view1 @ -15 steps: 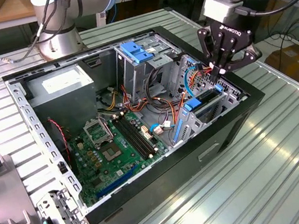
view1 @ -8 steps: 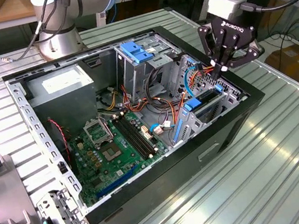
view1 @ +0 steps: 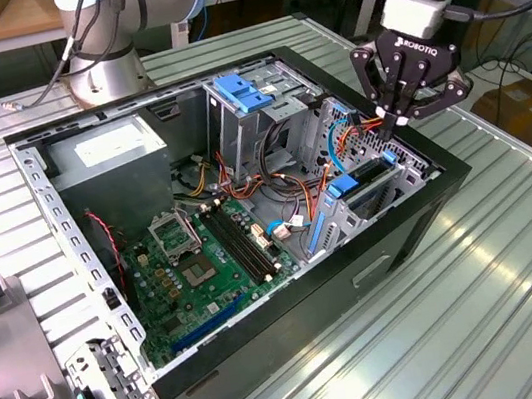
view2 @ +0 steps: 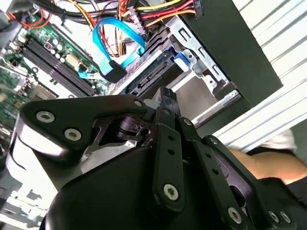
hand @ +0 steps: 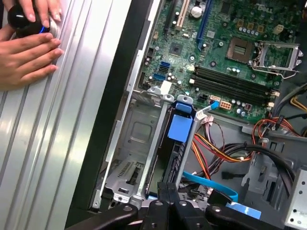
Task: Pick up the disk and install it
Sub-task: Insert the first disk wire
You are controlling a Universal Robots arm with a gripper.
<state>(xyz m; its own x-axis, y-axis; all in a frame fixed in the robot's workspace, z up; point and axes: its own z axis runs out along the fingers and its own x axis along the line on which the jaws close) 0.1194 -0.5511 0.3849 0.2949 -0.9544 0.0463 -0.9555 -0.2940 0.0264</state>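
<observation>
Now gripper (view1: 398, 121) closed — over disk (hand: 181, 128) in bay (hand: 135, 143).

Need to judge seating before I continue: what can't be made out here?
1) Label of the disk: first wrist view, it stands edge-on in the drive cage, whose walls hide its faces.
2) The disk's near end: first wrist view, behind the hand.
3) A person's hands: first wrist view, cut off by the edge.

Bright overhead light, glare on alu table (view1: 517, 251), PC case (view1: 409, 238) int. shaded.
</observation>
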